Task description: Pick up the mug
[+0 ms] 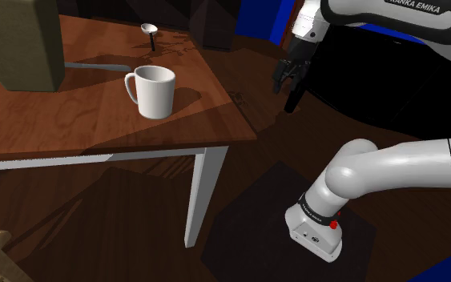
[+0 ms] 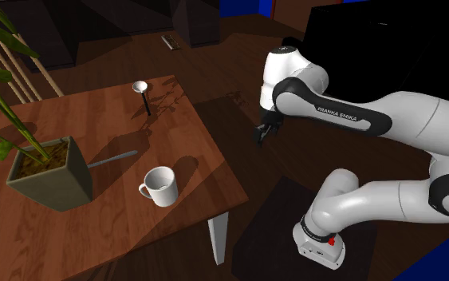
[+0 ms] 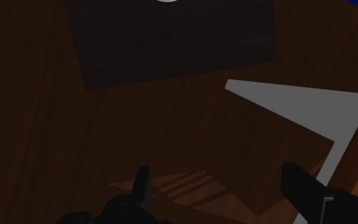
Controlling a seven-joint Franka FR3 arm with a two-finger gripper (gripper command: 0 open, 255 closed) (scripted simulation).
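Wide-apart fingers [image 3: 298,184] of the end effector [image 3: 217,172] hold nothing, beside the counter [image 1: 55,120]; mug [image 1: 153,90] stands there; arm [image 2: 350,118], partly cut off, reads FRANKA EMIKA.

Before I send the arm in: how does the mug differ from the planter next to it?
The mug is white and round with a side handle; the planter is olive and square-sided. The mug looks empty; the planter holds soil and a leafy plant. The mug is smaller than the planter. Both stand upright on the wooden table.
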